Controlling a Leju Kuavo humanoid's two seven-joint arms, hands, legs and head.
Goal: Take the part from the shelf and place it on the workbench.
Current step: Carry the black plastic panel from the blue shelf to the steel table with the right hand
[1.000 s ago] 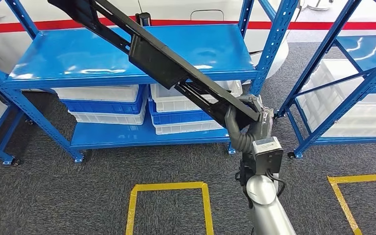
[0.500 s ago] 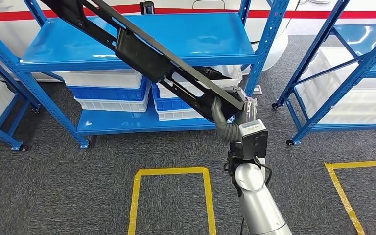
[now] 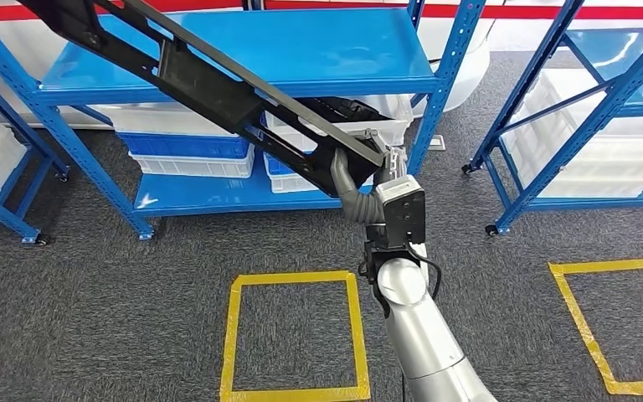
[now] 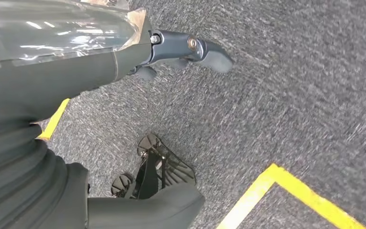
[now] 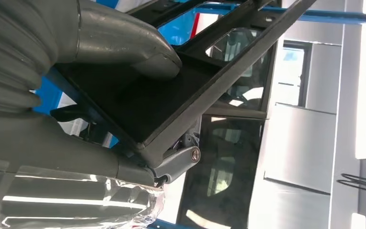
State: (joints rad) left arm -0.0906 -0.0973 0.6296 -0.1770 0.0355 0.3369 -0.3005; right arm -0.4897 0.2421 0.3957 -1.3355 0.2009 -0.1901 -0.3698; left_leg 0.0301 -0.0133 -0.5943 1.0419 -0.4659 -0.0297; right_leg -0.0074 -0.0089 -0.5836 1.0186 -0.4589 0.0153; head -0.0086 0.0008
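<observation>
The right hand grips the near end of the long black part (raised diagonally before the blue shelf). The left hand hangs released above grey carpet.

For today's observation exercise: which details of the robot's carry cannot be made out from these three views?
- Far end of the long black part: cut off by the head view's top-left edge.
- Workbench: outside every frame.
</observation>
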